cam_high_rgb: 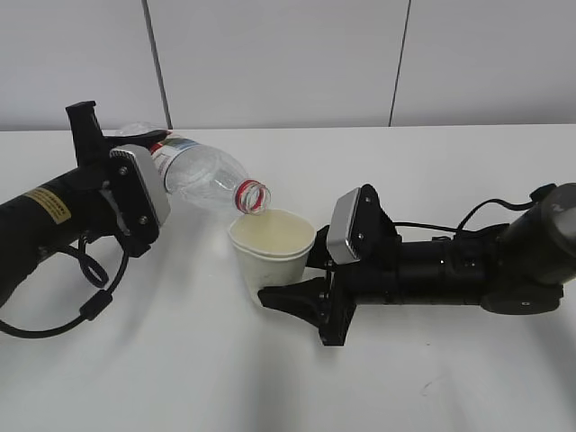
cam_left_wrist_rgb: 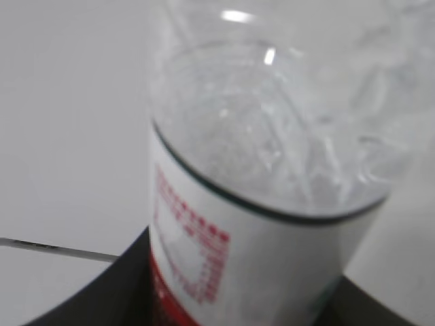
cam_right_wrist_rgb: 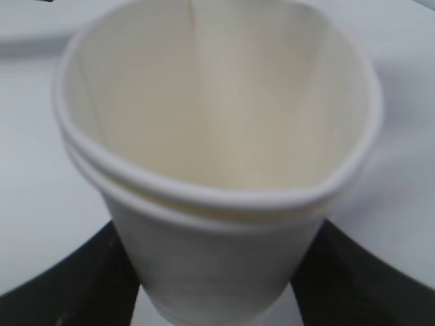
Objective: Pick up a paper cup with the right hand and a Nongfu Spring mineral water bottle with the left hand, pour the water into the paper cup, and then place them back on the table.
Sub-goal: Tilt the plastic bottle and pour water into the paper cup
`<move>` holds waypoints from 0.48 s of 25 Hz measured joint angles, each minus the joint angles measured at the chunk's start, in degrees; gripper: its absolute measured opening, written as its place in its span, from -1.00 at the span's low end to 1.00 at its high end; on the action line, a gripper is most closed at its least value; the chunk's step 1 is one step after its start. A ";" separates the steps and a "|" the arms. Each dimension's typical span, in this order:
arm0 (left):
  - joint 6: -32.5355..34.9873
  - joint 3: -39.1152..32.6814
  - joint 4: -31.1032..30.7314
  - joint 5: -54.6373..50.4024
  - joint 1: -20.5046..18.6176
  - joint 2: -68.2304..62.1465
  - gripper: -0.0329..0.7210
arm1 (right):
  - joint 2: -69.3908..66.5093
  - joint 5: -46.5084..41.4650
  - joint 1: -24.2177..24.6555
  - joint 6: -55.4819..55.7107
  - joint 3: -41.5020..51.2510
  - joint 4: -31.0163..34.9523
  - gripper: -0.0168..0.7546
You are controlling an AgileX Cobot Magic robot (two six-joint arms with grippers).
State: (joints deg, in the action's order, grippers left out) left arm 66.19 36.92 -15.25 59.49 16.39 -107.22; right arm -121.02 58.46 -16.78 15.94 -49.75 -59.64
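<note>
Right hand (cam_high_rgb: 292, 292) lies nearest the exterior camera, reaching in from 3 o'clock, low over the table (cam_high_rgb: 432, 378). Its black fingers (cam_high_rgb: 286, 300) sit against the sides of the paper cup (cam_high_rgb: 270, 247); the right wrist view shows a dark finger (cam_right_wrist_rgb: 64, 285) at each lower flank of the cup (cam_right_wrist_rgb: 217, 176), pinching it, with the rim pressed slightly out of round. That view shows two rolled rims, one just under the other, as of two nested cups. The cup stands upright at the centre of the exterior view, with a cream interior in which no liquid can be made out. Whether its base touches the tabletop cannot be told.

At 10 o'clock from the cup, the left hand (cam_high_rgb: 148, 180) holds the Nongfu Spring mineral water bottle (cam_high_rgb: 202, 175) by its labelled lower body. Its claw is closed on the bottle; the left wrist view shows black finger (cam_left_wrist_rgb: 102, 299) at both lower corners beside the red-and-white label (cam_left_wrist_rgb: 197, 265). The bottle is tipped well past level, uncapped mouth (cam_high_rgb: 255, 198) with red neck ring pointing down toward 4 o'clock, just above the cup's far-left rim. The clear body (cam_left_wrist_rgb: 272, 129) looks crumpled; no water level can be told.

Behind the table stands a pale panelled wall (cam_high_rgb: 288, 54).
</note>
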 joint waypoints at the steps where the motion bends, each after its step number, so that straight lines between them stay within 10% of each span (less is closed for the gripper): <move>1: 0.29 0.00 0.20 0.00 0.00 0.00 -0.07 | 0.00 0.00 0.00 0.00 0.00 -0.27 0.24; 12: 4.93 0.00 0.81 0.02 0.00 0.00 -0.08 | 0.00 -3.09 0.00 1.34 0.00 -1.89 0.24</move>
State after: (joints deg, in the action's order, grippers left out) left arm 71.12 36.92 -14.44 59.51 16.39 -107.22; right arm -121.02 55.37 -16.78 17.28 -49.75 -61.53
